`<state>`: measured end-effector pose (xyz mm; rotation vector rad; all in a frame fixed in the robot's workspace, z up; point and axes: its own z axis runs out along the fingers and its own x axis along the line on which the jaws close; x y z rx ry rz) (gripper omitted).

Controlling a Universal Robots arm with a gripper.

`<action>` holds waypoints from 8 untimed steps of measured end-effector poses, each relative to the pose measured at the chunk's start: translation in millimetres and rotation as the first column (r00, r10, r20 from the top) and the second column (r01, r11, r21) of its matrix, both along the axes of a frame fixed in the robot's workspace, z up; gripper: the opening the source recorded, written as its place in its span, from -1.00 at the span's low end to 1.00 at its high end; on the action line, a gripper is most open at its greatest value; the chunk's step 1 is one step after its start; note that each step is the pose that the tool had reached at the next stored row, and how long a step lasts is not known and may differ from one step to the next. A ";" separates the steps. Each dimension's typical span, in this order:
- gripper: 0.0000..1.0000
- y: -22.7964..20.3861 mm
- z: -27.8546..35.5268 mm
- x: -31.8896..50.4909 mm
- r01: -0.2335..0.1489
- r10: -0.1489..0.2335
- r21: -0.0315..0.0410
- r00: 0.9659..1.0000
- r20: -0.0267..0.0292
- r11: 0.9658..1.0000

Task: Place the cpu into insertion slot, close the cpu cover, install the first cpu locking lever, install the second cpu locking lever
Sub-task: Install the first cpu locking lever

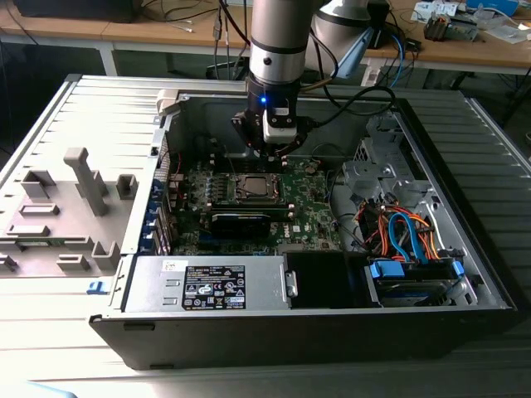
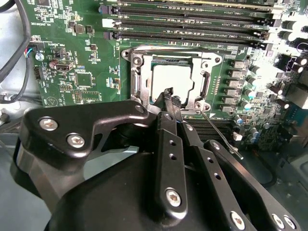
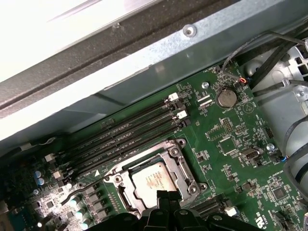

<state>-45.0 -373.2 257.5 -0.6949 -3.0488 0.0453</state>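
The cpu [image 2: 174, 81] lies flat in the insertion slot [image 2: 217, 60] on the green board, its pale face showing through the window of the cpu cover [image 2: 147, 79], which lies down over it. My gripper [image 2: 171, 96] hovers just above the socket's edge, its black fingers [image 2: 166, 126] pressed together with nothing between them. A thin locking lever [image 2: 222, 135] sticks out at an angle from the socket corner beside the fingers. In the first wrist view the cpu [image 3: 153, 180] and cover [image 3: 185, 168] sit just beyond the fingertips [image 3: 168, 204]. In the exterior view the gripper [image 1: 274, 153] hangs over the socket [image 1: 253, 188].
Black memory slots [image 2: 192, 21] run alongside the socket. The open case has a power supply [image 1: 207, 286] at the front, a drive cage with blue and orange cables [image 1: 406, 236] on the exterior view's right, and a grey fixture tray [image 1: 62, 211] on its left.
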 end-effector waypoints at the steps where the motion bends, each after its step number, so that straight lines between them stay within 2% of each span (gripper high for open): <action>1: -0.79 0.0 0.0 0.0 -0.001 0.001 0.000 1.000 0.000 1.000; 8: -0.79 0.0 0.0 0.0 -0.021 0.021 0.000 1.000 0.000 1.000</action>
